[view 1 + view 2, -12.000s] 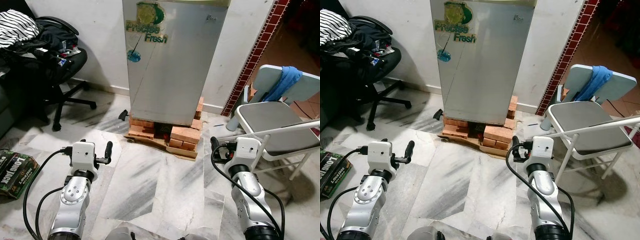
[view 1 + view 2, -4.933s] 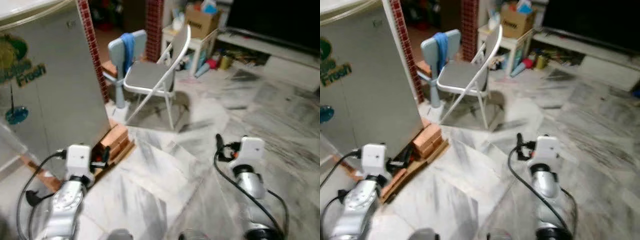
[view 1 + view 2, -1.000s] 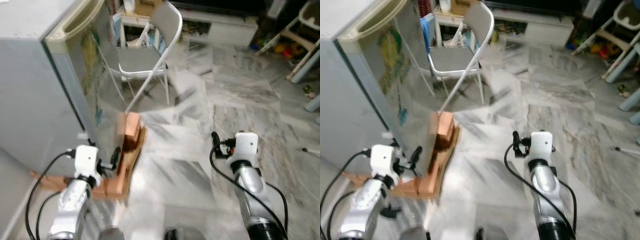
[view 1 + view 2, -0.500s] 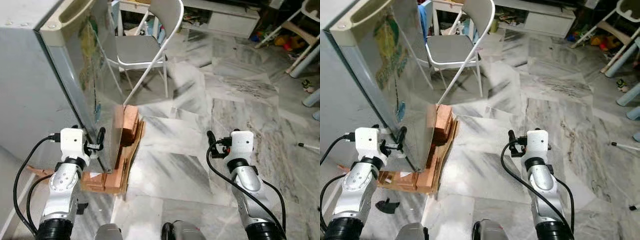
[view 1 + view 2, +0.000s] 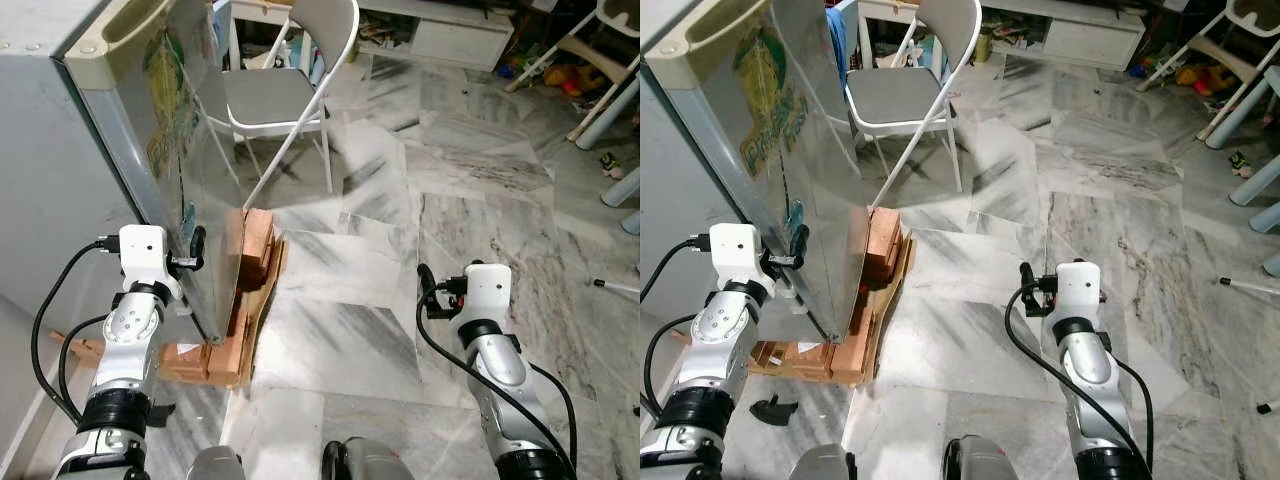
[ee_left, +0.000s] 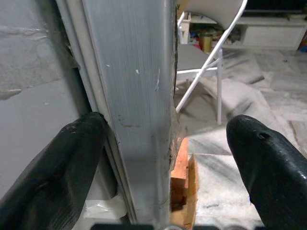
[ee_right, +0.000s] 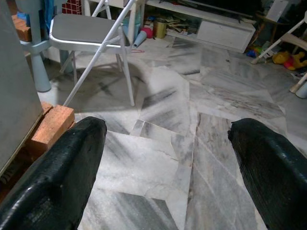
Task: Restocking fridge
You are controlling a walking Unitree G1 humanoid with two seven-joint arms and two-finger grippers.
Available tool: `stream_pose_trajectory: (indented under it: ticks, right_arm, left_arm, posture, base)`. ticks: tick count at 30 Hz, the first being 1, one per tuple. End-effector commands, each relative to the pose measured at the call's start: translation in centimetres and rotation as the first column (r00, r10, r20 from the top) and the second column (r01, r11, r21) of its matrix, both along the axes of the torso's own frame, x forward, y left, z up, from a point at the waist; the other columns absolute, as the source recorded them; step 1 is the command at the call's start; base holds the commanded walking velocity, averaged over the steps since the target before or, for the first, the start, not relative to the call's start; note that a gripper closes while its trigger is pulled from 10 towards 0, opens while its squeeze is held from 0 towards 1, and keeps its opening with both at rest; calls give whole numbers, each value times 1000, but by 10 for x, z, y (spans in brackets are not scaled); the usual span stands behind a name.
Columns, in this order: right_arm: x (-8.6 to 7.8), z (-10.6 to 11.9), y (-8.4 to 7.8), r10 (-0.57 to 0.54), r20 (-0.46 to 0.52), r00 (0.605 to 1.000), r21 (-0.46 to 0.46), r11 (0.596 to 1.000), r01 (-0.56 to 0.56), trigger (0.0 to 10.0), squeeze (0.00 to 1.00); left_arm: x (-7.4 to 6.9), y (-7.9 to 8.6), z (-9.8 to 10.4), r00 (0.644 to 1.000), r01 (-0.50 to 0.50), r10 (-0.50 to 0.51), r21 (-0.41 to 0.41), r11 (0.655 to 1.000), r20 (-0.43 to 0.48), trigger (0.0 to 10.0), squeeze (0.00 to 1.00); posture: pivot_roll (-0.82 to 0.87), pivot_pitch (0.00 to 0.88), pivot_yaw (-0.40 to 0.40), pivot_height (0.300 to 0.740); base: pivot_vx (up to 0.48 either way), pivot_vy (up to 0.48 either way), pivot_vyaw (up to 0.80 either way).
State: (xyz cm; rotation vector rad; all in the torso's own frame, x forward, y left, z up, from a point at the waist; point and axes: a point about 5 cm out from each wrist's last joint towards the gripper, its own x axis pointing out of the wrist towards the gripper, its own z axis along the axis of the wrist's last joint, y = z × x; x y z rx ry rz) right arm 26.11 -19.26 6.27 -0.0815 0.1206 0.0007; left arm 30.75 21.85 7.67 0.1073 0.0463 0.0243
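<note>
Fridge point(image 5: 100, 130): on my left, propped on bricks point(image 5: 250, 245) and a wooden board, its door point(image 6: 136, 96) shut.
Progress: barely begun, I judge; the door is not yet opened and I carry nothing to stock.
Left gripper point(image 5: 193, 250): my fingers point(image 6: 53, 172) are spread wide to either side of the door's edge, one just against the side seam, not yet clamped.
Right gripper point(image 5: 425, 290): spread wide and empty over the marble floor point(image 5: 400, 200).
Beyond: a folding chair point(image 5: 285, 90) stands past the fridge.
</note>
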Motion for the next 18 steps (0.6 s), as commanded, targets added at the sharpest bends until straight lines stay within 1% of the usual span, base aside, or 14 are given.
stream_pose_trajectory:
  ticks: [1,4,5,6,7,10,11,12,13,14,15,17,18]
  right_arm:
    - [-1,3,-7,-26,8,1000,-6,1000,26,10000,0]
    - [-2,2,-7,-23,1,1000,-6,1000,23,10000,0]
    - [-3,0,-6,-19,-11,1000,-11,1000,18,10000,0]
    - [-5,-6,-8,-18,-43,999,-24,1000,17,10000,0]
    - [-6,-9,-10,-20,-64,998,-28,999,18,10000,0]
    - [-9,-15,-13,-27,-95,995,-28,999,25,10000,0]
    - [-9,-15,-13,-29,-99,995,-26,999,27,10000,0]
    - [-10,-21,-17,-48,-138,989,6,999,50,10000,0]
    - [-10,-23,-18,-58,-151,987,27,998,62,10000,0]
    - [-11,-25,-19,-63,-158,985,40,997,70,10000,0]
    - [-10,-25,-19,-67,-160,985,46,996,75,10000,0]
    - [-10,-25,-19,-69,-160,985,48,996,77,10000,0]
    - [-11,-25,-19,-70,-159,985,49,996,78,10000,0]
  left_arm:
    - [2,-3,-4,1000,3,-3,-4,1000,-15,10000,0]
    - [7,-16,0,999,44,-44,-20,999,2,10000,0]
    - [9,-25,1,997,73,-72,-30,997,10,10000,0]
    - [11,-48,4,986,163,-162,-40,986,32,10000,0]
    - [11,-55,5,981,191,-190,-40,981,39,10000,0]
    - [2,-103,8,925,378,-375,-57,924,65,10000,0]
    - [0,-112,9,910,413,-409,-62,909,72,10000,0]
    - [-22,-167,20,775,630,-621,-64,774,118,10000,0]
    - [-32,-185,25,711,701,-689,-65,710,138,10000,0]
    - [-38,-195,28,672,739,-725,-65,671,150,10000,0]
    - [-38,-198,27,661,748,-736,-59,661,148,10000,0]
    - [-31,-192,20,692,721,-711,-63,690,122,10000,0]
    - [-24,-180,12,729,684,-678,-50,728,94,10000,0]
  posture:
    - [46,107,-75,740]
    - [48,106,-75,740]
    - [50,105,-74,740]
    - [53,104,-75,740]
    - [55,104,-77,740]
    - [63,103,-81,740]
    - [63,103,-81,740]
    - [58,100,-80,740]
    - [57,100,-79,740]
    - [57,100,-79,740]
    - [53,97,-76,740]
    - [51,95,-74,740]
    - [46,93,-71,740]
  base:
    - [0,0,0]
    - [0,0,0]
    - [0,0,0]
    - [0,0,0]
    - [0,0,0]
    - [0,0,0]
    - [0,0,0]
    - [0,0,0]
    - [0,0,0]
    - [0,0,0]
    - [0,0,0]
    - [0,0,0]
    - [0,0,0]
